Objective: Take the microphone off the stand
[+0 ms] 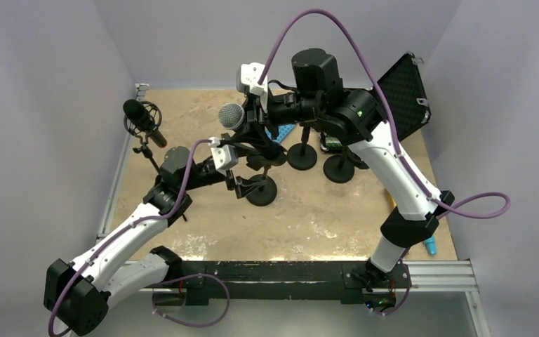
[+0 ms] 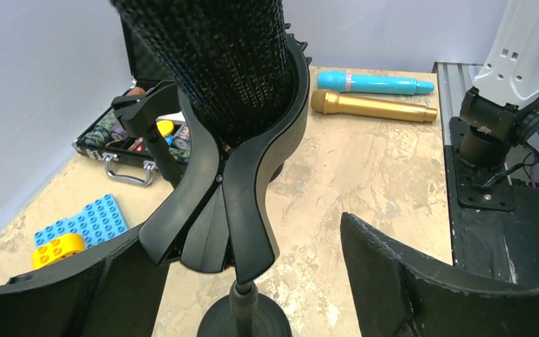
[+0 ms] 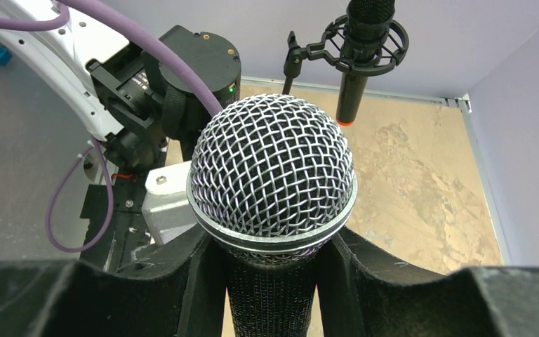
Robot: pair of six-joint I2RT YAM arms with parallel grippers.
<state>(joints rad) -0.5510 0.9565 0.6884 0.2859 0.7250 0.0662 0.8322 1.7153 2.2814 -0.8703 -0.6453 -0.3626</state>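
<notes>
The microphone (image 1: 231, 116), with a silver mesh head (image 3: 274, 168) and a black body (image 2: 231, 63), rests tilted in the black clip (image 2: 245, 189) of its stand. The stand's round base (image 1: 261, 191) sits on the table. My right gripper (image 3: 272, 288) is shut on the microphone's body just below the head, one finger (image 3: 189, 281) on each side. My left gripper (image 2: 253, 281) is open wide beside the stand's clip and post. Its fingers (image 2: 407, 281) stand apart from the clip without touching it.
A second black microphone in a shock mount (image 1: 142, 119) stands at the back left. Two more stand bases (image 1: 302, 156) (image 1: 339, 168) sit behind. An open case (image 1: 401, 88), a gold microphone (image 2: 372, 105), a teal one (image 2: 375, 83) and blue and yellow bricks (image 2: 81, 221) lie on the right.
</notes>
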